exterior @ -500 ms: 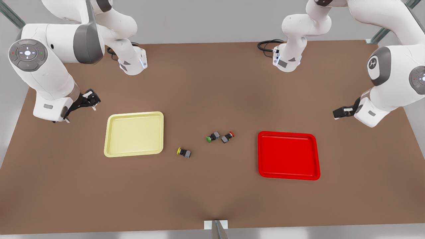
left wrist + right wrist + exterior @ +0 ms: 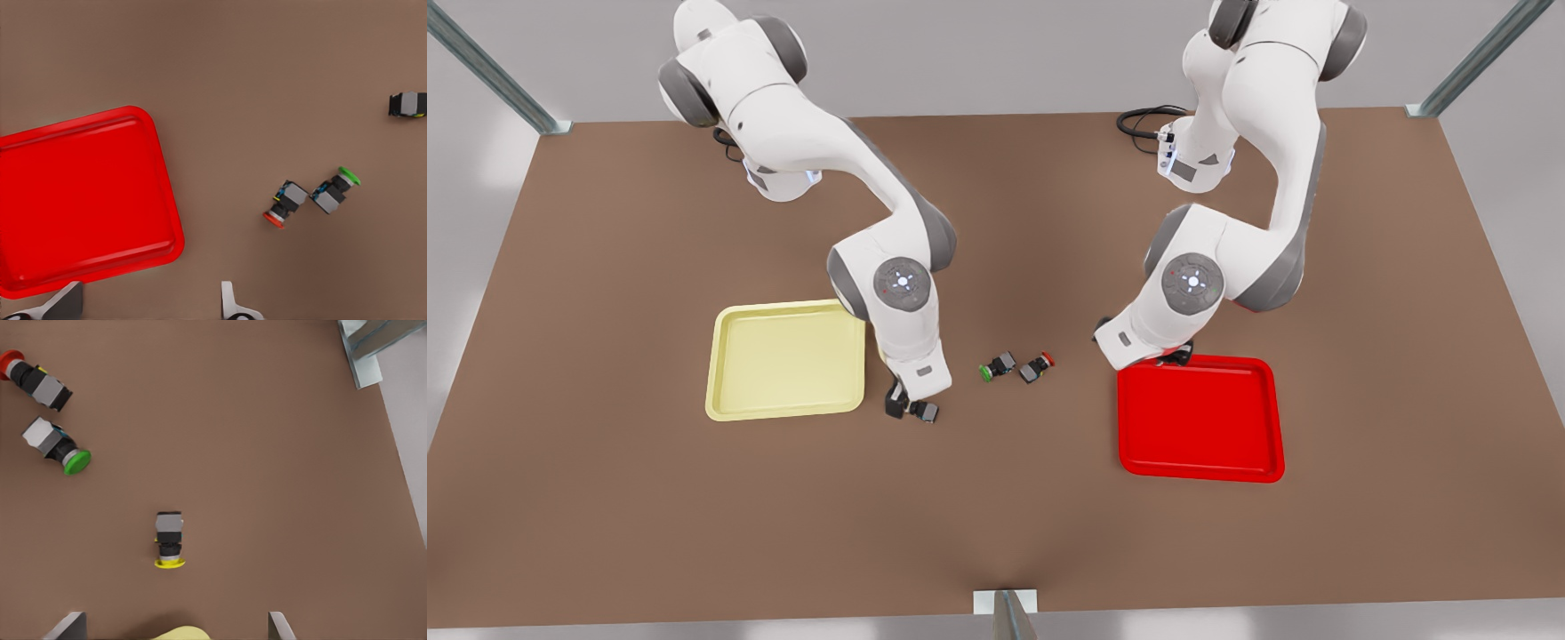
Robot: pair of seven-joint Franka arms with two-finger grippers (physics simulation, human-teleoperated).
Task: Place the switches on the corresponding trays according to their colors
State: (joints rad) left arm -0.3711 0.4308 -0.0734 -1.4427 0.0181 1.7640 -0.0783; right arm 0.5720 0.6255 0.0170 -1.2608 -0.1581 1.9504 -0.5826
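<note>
Three tiny switches lie mid-table between the trays. The yellow-capped switch (image 2: 170,540) lies just ahead of my right gripper (image 2: 173,621), which is open and holds nothing. In the front view that gripper (image 2: 907,404) hangs over the switch (image 2: 927,412), beside the pale yellow tray (image 2: 783,360). The green-capped switch (image 2: 997,365) and the red-capped switch (image 2: 1037,366) lie side by side. My left gripper (image 2: 148,303) is open and holds nothing by the bright red tray (image 2: 80,200). It stands at the tray's far edge (image 2: 1172,357), a little way from the red-capped switch (image 2: 285,203).
Both trays hold nothing. A metal bracket (image 2: 1005,609) sticks up at the table's near edge, and a black cable (image 2: 1143,120) lies by one arm's base. Bare brown table surrounds the switches.
Both arms have swung in from the table's sides to the middle, one over the yellow-capped switch, the other to the red tray's far edge. The switches and trays have not moved.
</note>
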